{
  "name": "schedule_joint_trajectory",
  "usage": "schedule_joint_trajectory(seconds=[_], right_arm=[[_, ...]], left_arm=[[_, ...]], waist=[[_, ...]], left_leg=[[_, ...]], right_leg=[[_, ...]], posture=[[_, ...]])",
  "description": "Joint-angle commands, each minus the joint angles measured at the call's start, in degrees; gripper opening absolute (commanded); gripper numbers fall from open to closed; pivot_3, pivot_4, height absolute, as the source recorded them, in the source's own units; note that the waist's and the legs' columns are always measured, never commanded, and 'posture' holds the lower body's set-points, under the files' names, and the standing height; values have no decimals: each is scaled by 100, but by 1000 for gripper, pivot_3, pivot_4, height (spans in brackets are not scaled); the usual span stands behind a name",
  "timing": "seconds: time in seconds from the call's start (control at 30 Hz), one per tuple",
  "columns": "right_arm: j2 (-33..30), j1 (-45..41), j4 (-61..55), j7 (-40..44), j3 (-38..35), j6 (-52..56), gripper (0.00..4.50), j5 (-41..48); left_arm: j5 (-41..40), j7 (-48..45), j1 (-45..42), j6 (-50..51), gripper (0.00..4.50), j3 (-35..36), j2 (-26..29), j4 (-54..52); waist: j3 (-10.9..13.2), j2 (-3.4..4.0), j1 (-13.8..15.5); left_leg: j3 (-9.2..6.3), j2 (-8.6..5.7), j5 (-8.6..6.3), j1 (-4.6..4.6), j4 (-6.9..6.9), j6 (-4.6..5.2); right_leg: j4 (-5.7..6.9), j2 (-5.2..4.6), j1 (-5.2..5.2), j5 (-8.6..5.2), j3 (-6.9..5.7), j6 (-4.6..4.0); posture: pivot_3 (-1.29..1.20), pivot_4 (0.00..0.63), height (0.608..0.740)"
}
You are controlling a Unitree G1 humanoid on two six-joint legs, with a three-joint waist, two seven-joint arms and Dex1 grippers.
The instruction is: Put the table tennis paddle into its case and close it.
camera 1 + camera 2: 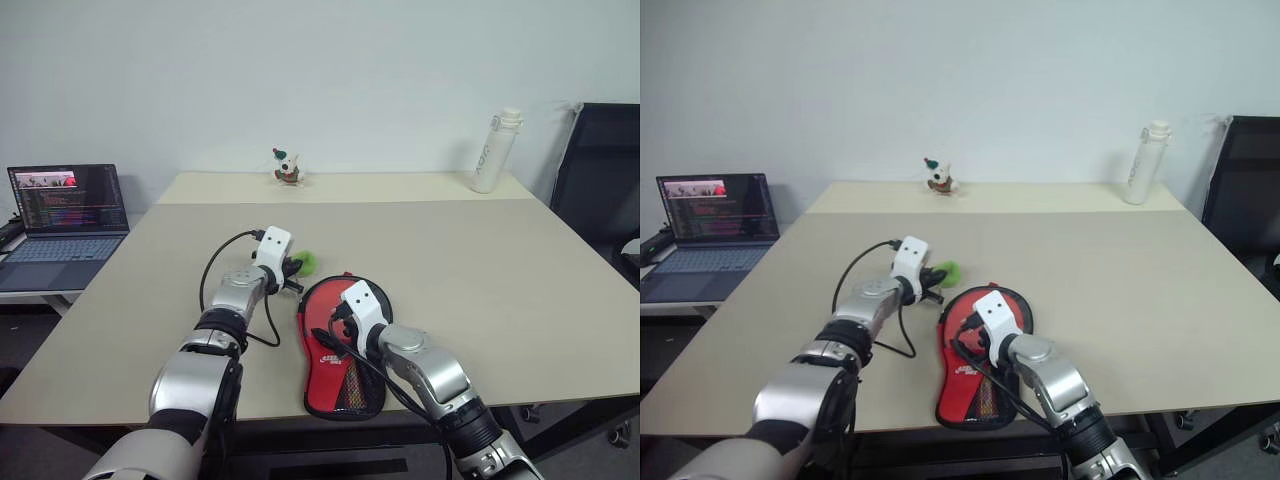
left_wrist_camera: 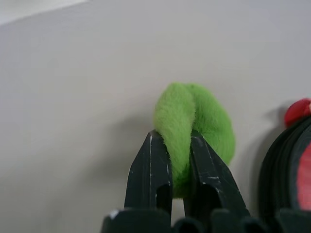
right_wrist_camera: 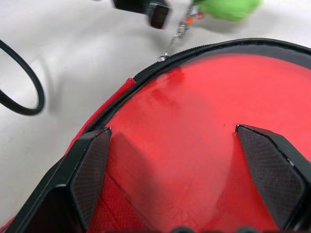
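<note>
- Here, well left of the case, an open laptop sits on a side surface beside the desk.
- The left gripper hangs just off the case's upper left edge, its fingers nearly shut, pinching a fuzzy green pom-pom.
- In the right wrist view a thin chain runs from the pom-pom to the case's zip line.
- The case lies flat on the desk's near edge, red face up, round end away from the robot.
- A smooth red surface shows inside the black zip rim; whether it is the paddle, I cannot tell.
- The right gripper hovers over the case's round end, fingers spread wide, holding nothing.
- Far behind the case stands a small figurine.
- Right of the case, at the desk's far corner, stands a white bottle, with a black chair beyond.
</note>
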Motion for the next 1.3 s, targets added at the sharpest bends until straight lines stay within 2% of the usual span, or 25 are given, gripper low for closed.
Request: schedule_joint_trajectory(seconds=[0.03, 0.4, 0.93, 1.3], right_arm=[[-27, 251, 338, 19, 87, 337, 4500, -66], [-60, 533, 111, 98, 258, 531, 4500, -154], [-196, 926, -298, 161, 378, 847, 4500, -196], [-203, 891, -205, 161, 357, 784, 4500, -210]], left_arm=[[313, 311, -450, -390, 4, -170, -139, 238], [1124, 791, -973, -1006, 4, -644, -703, 662], [2708, 815, -1490, -2791, 4, -2048, -1536, 738], [3043, 815, -1557, -3721, 4, -2403, -2067, 682]], waist=[[-1, -1, 0], [-2, -3, 1], [-4, -7, 58], [-6, -5, 171]], left_leg=[[0, 0, 0, 0, 0, 0], [1, -2, 0, -3, 0, 0], [-1, -9, -1, -11, -1, -1], [-2, -12, -1, -14, -1, -2]], right_leg=[[0, 0, 0, 0, 0, 0], [-4, 0, 0, 0, 0, 1], [-15, -6, 2, -1, -4, 2], [-20, -10, 2, -2, -5, 4]], posture=[[0, 150, 740], [0, 150, 740], [0, 150, 740], [0, 150, 740]])
